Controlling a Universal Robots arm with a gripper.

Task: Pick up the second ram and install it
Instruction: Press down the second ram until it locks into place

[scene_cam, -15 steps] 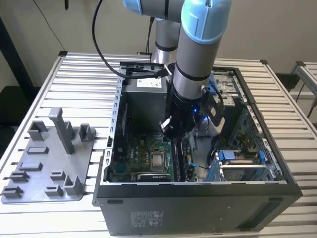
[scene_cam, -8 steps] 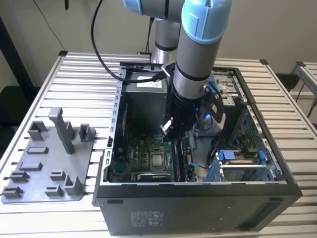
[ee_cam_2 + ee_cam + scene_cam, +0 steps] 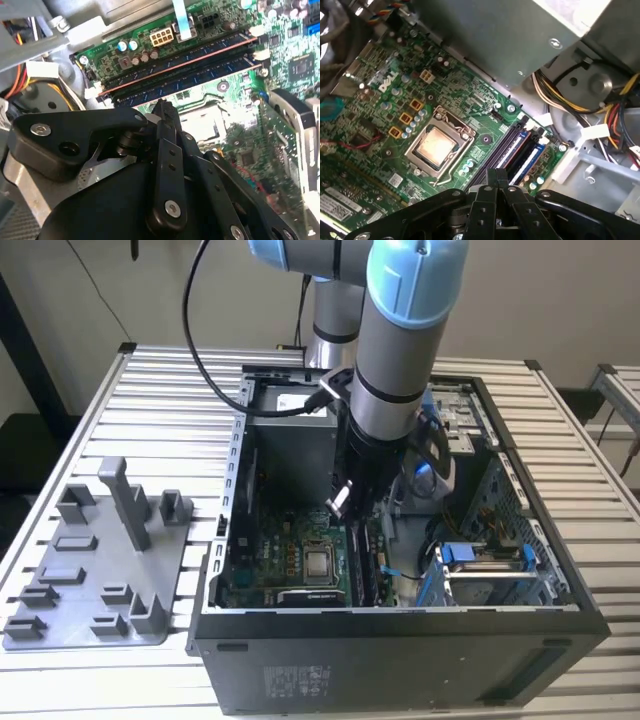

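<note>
My gripper (image 3: 345,502) hangs inside the open computer case (image 3: 560,585), low over the green motherboard (image 3: 470,107). In both wrist views its black fingers are pressed together with nothing between them, so the gripper (image 3: 161,106) (image 3: 496,175) is shut and empty. Just beyond the fingertips run the long memory slots (image 3: 185,80) (image 3: 520,150). Dark narrow ram sticks (image 3: 175,65) sit down in those slots, one with a reddish top edge. I cannot tell which of them is the second ram. The fingertips stand close above the slots; contact cannot be told.
The square processor socket (image 3: 436,146) lies beside the slots. Yellow and orange power cables (image 3: 600,107) and a grey metal housing (image 3: 510,35) crowd the far side. On the exterior view's left a grey plastic holder tray (image 3: 85,585) with a tall post (image 3: 128,502) rests on the slatted table.
</note>
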